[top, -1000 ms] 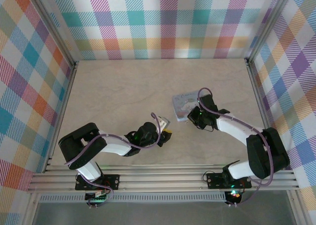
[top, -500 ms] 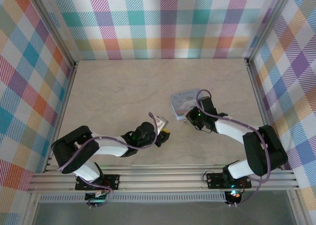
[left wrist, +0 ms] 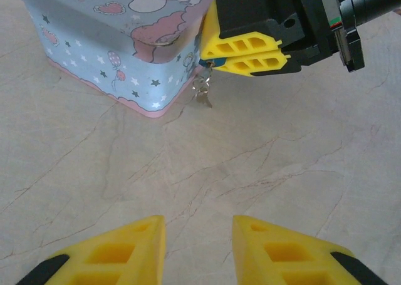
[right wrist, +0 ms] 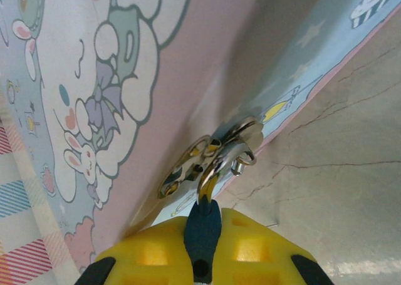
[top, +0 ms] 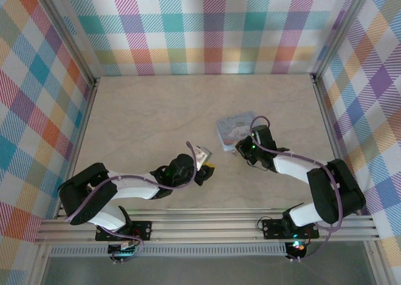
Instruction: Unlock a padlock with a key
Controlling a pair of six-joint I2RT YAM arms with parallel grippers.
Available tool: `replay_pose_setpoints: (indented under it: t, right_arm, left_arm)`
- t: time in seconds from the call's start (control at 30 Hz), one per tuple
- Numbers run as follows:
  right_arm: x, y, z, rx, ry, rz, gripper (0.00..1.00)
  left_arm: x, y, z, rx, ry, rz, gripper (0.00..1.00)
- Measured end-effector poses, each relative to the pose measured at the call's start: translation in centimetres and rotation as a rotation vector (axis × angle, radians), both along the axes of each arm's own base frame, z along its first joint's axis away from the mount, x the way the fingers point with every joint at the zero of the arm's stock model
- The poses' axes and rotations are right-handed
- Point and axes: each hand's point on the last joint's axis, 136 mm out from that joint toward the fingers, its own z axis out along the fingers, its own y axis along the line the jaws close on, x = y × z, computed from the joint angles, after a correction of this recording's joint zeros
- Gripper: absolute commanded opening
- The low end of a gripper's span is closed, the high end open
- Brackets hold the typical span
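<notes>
The tin box is a pale blue block printed with cartoon figures, resting on the table right of centre. In the right wrist view its pink-and-blue face point(right wrist: 125, 78) carries a shiny metal lock fitting point(right wrist: 188, 172). My right gripper point(right wrist: 203, 221) is shut on the padlock's dark blue body point(right wrist: 202, 247), and the silver shackle hooks through that fitting. From the left wrist view, the right gripper point(left wrist: 247, 53) presses against the tin box's corner point(left wrist: 125, 47), with a small ring point(left wrist: 202, 96) dangling below. My left gripper point(left wrist: 197, 235) is open and holds nothing, a short way in front of the tin box.
The marbled tabletop point(top: 156, 116) is walled by checked panels on three sides, with metal rails point(top: 207, 225) along the near edge. Both arms lie low near the front, the left gripper point(top: 210, 167) just left of the right gripper point(top: 238, 150).
The left arm has lifted slightly, with its elbow sliding left. The right gripper and the padlock have shifted slightly left and away.
</notes>
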Motion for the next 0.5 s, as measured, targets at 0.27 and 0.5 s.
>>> replay_pose_setpoints:
  t: [0.27,0.5]
  right_arm:
    - [-1.7,-2.4,-1.0,-0.069,0.086,-0.039,0.0]
    - [-1.4,-4.3,0.6,-0.092,0.075,-0.064,0.0]
  left_arm:
    - [0.2,0.4,0.0,0.012,-0.004,0.019,0.32]
    - [0.2,1.3,2.0,-0.026,-0.047,0.047,0.32]
